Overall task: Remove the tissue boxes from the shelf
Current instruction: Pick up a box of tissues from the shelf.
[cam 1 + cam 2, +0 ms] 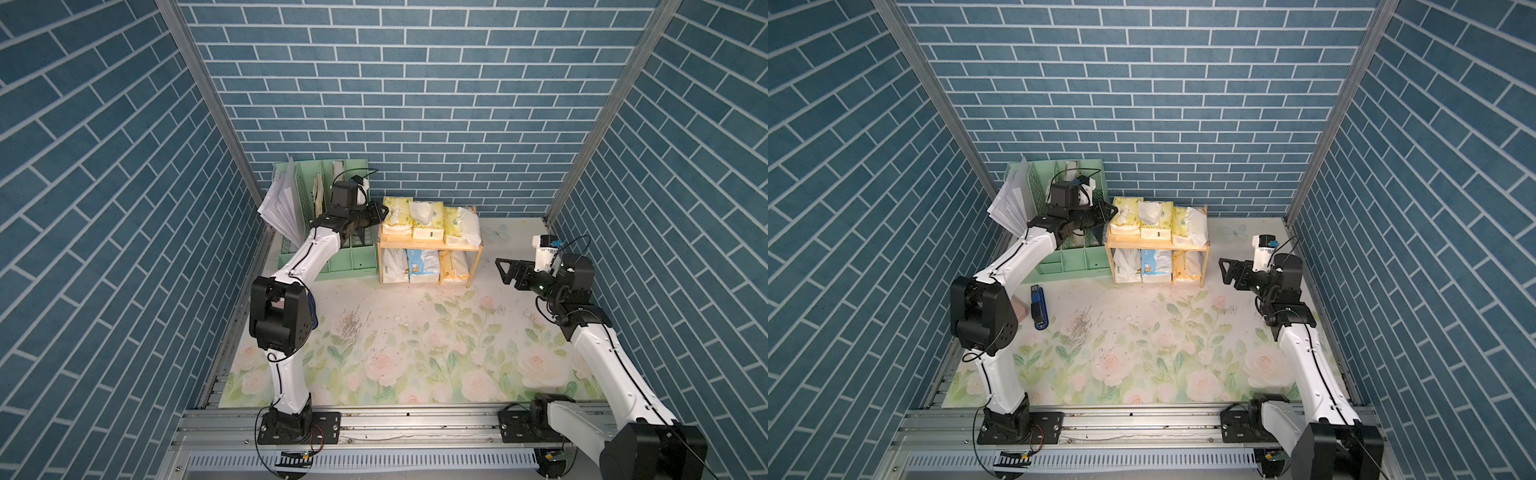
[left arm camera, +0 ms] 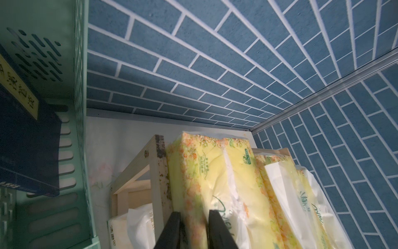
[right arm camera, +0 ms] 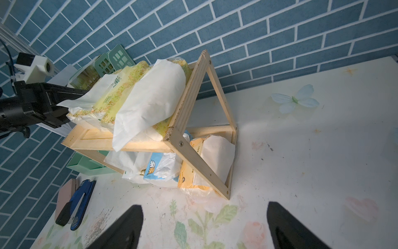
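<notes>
In both top views, the left hand (image 1: 377,212) was at the end yellow pack (image 1: 392,216) on the top tier of the shelf (image 1: 432,246), and all six tissue boxes (image 1: 422,218) sat shelved. Left wrist: the fingers (image 2: 217,228) flanked that pack's end, and I couldn't tell whether they were clamped. Right wrist: the right hand (image 3: 204,204) hung spread wide over the bench (image 3: 301,151), near the shelf.

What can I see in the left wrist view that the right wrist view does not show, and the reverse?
Only left wrist: how the left end effector straddles the edge of the end yellow pack, and a dark blue book in the green organizer. Only right wrist: the light blue pack, the orange pack, the blue stapler. Both: the wooden shelf, the organizer and the top-tier yellow packs.
</notes>
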